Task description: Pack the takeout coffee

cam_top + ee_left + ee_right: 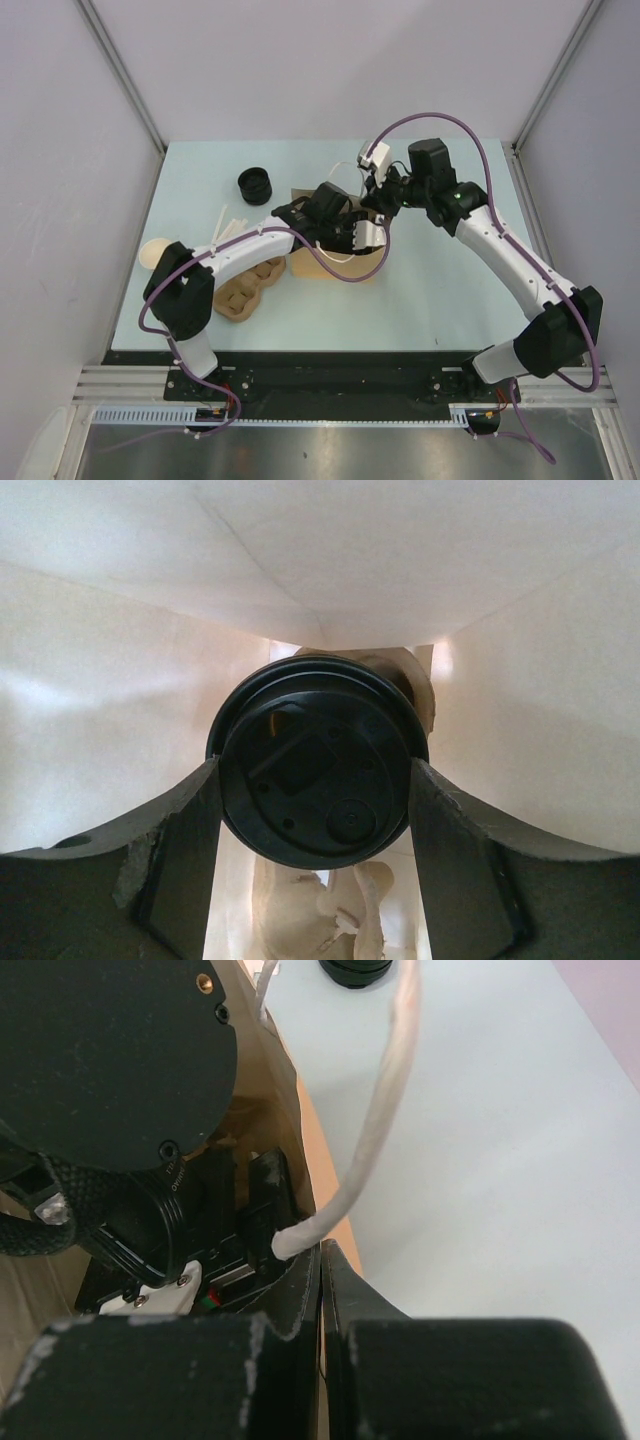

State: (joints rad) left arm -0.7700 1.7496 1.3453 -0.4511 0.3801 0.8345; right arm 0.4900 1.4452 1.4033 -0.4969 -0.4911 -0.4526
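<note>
We see the left pincer reaching into the brown paper bag near the middle of the pale tabletop. In its wrist view its two dark fingers press against opposite sides of the round black lid of the takeout coffee, so it is clamped on the cup. The coffee sits inside the bag, with the bag's lit paper walls all around it. We cannot tell whether the cup rests on the bag's bottom. The right pincer has its jaws together, pinching the thin upper edge of the bag, and the bag's white twisted handle loops up just beside its fingers. From above, we find a stack of black lids to the left of the bag, a brown pulp cup carrier under the left arm, and a lidless tan cup at the tabletop's left edge.
</note>
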